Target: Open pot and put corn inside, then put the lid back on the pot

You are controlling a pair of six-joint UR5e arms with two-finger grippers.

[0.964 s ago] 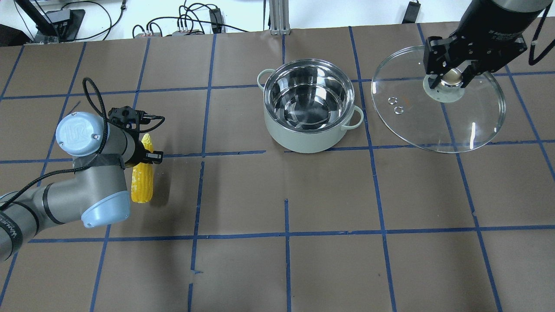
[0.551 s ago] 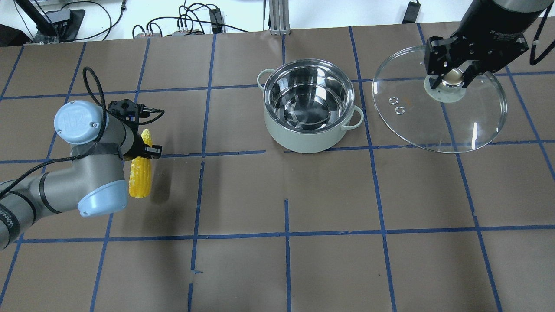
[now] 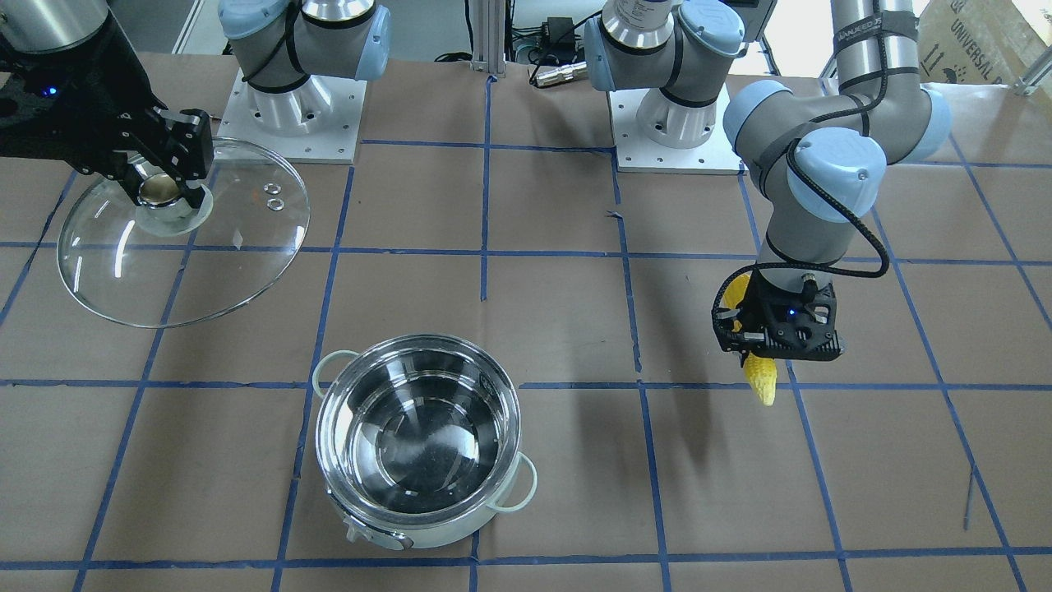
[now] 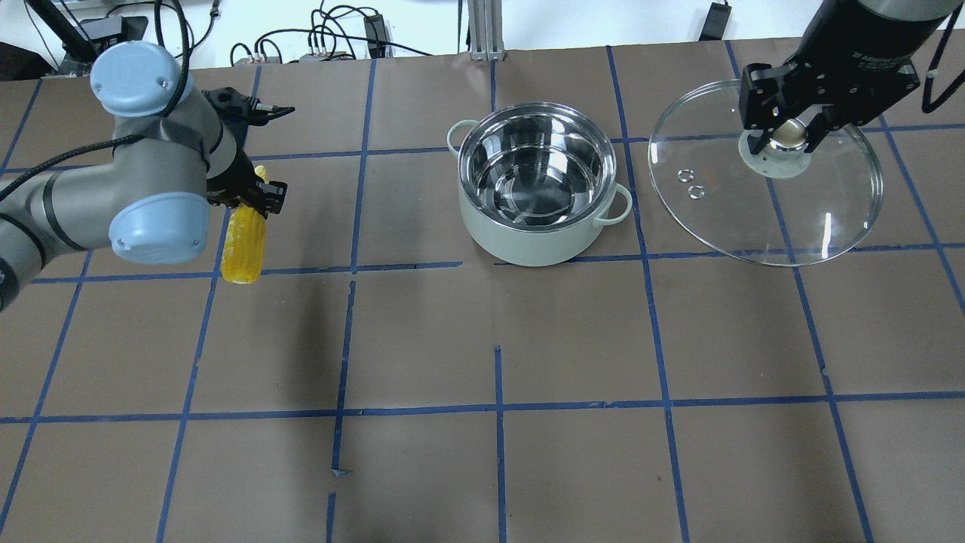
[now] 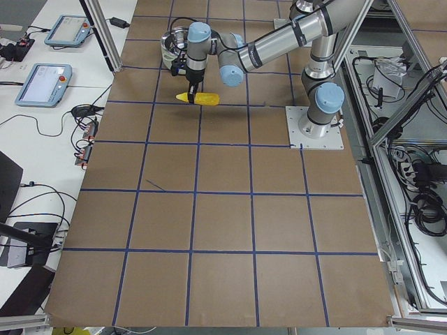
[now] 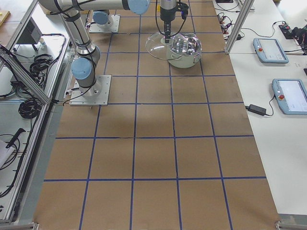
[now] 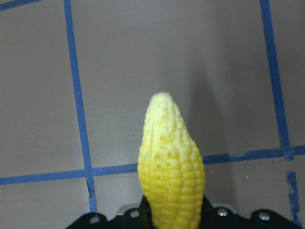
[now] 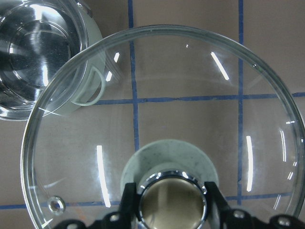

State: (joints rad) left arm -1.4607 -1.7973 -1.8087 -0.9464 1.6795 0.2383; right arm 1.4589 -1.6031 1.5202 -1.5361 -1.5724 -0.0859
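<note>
Brown table, blue tape grid; white bench holding teach pendants; cable bundle alongside.

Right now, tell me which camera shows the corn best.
Overhead exterior: nearly the whole corn shows, held in the left gripper. The left wrist view has it close but foreshortened; the front-facing view shows only its ends past the gripper; exterior left shows it small. The other two views miss it.
</note>
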